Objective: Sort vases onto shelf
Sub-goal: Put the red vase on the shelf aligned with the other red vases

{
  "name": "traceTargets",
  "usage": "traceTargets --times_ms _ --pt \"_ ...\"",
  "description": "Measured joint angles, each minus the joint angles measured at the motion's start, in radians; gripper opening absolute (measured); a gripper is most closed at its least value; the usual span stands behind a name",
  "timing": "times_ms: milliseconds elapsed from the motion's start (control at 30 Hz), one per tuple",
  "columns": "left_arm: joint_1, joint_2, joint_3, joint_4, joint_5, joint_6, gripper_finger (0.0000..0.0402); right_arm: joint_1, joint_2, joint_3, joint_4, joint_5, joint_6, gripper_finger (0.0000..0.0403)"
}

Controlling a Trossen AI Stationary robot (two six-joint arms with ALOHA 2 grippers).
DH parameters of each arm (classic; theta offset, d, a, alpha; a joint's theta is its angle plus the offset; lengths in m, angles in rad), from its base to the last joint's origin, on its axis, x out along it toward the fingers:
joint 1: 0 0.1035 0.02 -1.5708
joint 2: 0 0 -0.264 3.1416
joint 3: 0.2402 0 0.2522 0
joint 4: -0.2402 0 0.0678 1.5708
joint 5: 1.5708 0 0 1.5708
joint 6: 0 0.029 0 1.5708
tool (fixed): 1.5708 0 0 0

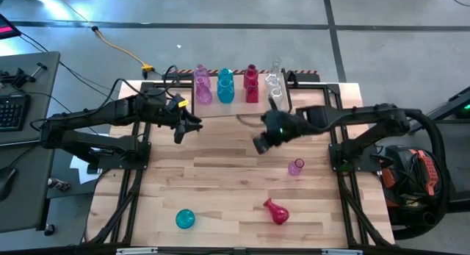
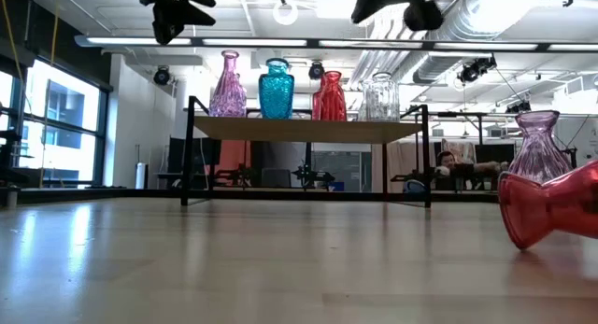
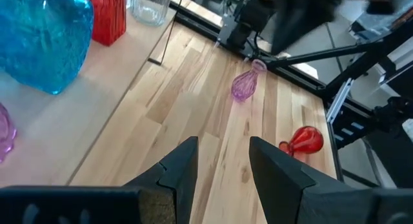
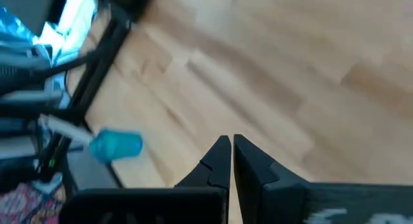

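The shelf (image 1: 242,108) stands at the far edge of the wooden surface (image 1: 220,181), between the two arms. On its light top there are vases in a row: pink ones (image 1: 202,86) at the left end, then two teal ones (image 1: 225,87), then two red ones (image 1: 251,84), and clear glass ones (image 1: 275,80) at the right end. In the low view the same row shows above the thin black legs, all upright.

Three vases are not on the shelf. A small pink vase (image 1: 295,167) is on the surface at the right side, near the base of the right arm. A red vase (image 1: 276,211) lies on its side closer to the front edge, and a round teal vase (image 1: 184,219) is near the front at the left, well apart from the others.

The left claw (image 1: 181,130) hangs above the surface just in front of the left end of the shelf. Its two fingers (image 3: 187,169) stand partly apart and there is nothing between them; the wood of the surface is visible through the gap.

The right claw (image 1: 261,143) is also in the air, in front of the right part of the shelf and near the middle of the surface. Its fingers (image 4: 219,159) are pressed together and it carries nothing.

In the low view a person (image 2: 448,163) is visible far behind the shelf, in the room.
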Motion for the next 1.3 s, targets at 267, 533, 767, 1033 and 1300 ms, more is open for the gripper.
traceTargets --times_ms 267,533,767,1033,1300 --pt "0.0 0.0 0.0 -0.012 0.0 0.019 0.0131 0.174 0.001 0.0 -0.119 0.005 0.184 0.0025" --pt "0.0 0.0 0.0 -0.013 0.0 0.018 0.0131 0.286 0.021 0.0 -0.135 0.013 0.327 0.0118" --pt "0.0 0.0 0.0 -0.012 0.0 0.017 0.0131 0.355 0.133 0.0 -0.126 -0.037 0.439 0.0198" --pt "0.0 0.0 0.0 -0.012 0.0 0.017 0.0131 0.405 0.259 0.0 -0.122 -0.184 0.511 0.0231" --pt "0.0 0.0 0.0 -0.012 0.0 0.017 0.0131 0.446 0.359 0.0 -0.07 -0.217 0.547 0.0232"
